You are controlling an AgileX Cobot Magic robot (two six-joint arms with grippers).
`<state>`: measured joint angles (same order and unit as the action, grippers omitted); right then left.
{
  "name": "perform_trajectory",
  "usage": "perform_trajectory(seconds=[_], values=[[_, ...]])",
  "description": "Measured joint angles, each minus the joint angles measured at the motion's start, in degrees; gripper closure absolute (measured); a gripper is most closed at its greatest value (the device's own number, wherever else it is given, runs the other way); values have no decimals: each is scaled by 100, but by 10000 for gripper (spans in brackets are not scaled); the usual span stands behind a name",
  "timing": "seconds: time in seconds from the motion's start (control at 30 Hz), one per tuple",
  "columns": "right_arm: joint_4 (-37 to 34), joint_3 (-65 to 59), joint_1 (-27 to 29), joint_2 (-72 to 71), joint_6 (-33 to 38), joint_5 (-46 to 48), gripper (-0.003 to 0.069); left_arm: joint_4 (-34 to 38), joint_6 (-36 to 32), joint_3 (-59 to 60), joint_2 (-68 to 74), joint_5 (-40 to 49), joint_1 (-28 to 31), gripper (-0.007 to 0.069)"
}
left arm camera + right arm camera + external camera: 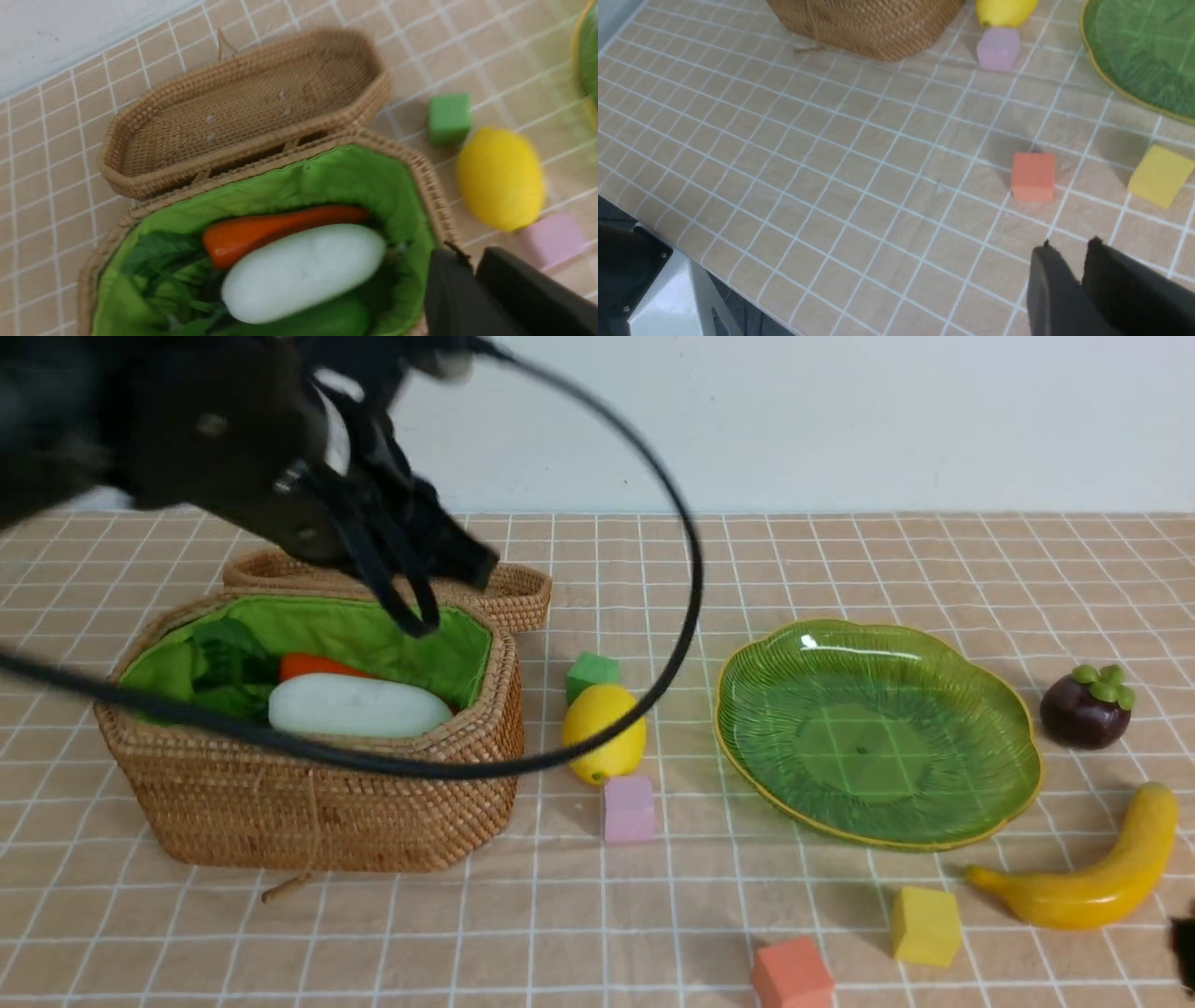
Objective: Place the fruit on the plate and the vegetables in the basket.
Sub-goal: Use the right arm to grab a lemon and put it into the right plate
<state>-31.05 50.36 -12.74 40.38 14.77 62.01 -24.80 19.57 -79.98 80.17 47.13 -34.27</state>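
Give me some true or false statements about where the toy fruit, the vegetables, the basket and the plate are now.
The translucent green glass plate holds no fruit. True.
The yellow lemon lies on the plate. False: it lies on the checked cloth between the brown wicker basket and the plate.
The white radish lies in the basket. True.
The basket's wicker lid is shut. False: it lies open behind the basket.
The dark purple mangosteen sits off the plate. True.

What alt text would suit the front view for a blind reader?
The left gripper hovers over an open wicker basket holding a radish and a carrot. To the right on a checked cloth lie a lemon, an empty green plate, a mangosteen, a banana and four foam cubes.
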Motion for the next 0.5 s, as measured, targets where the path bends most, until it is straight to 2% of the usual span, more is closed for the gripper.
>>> perform_trajectory(seconds=[0.03,0.13,0.27,0.37,0.4,0.43,0.5], values=[[12,104,0,351,-6,-8,531,-7,237,168,-377,0,-158,633],[12,432,0,1145,-6,-44,538,-14,629,816,-1347,-83,-548,638],[-93,1076,-116,2307,-6,-150,584,-14,1032,2001,-2649,-403,-996,638],[-65,1660,-528,3194,-25,-353,624,-14,1149,2833,-3449,-640,-1191,638],[40,2029,-878,3721,-106,-492,634,-1,1174,3327,-3980,-808,-1252,638],[40,2029,-922,3721,-122,-509,634,-1,1174,3383,-4035,-808,-1252,638],[365,2664,-1374,4553,-414,-613,634,12,1202,3916,-4569,-998,-1258,638]])
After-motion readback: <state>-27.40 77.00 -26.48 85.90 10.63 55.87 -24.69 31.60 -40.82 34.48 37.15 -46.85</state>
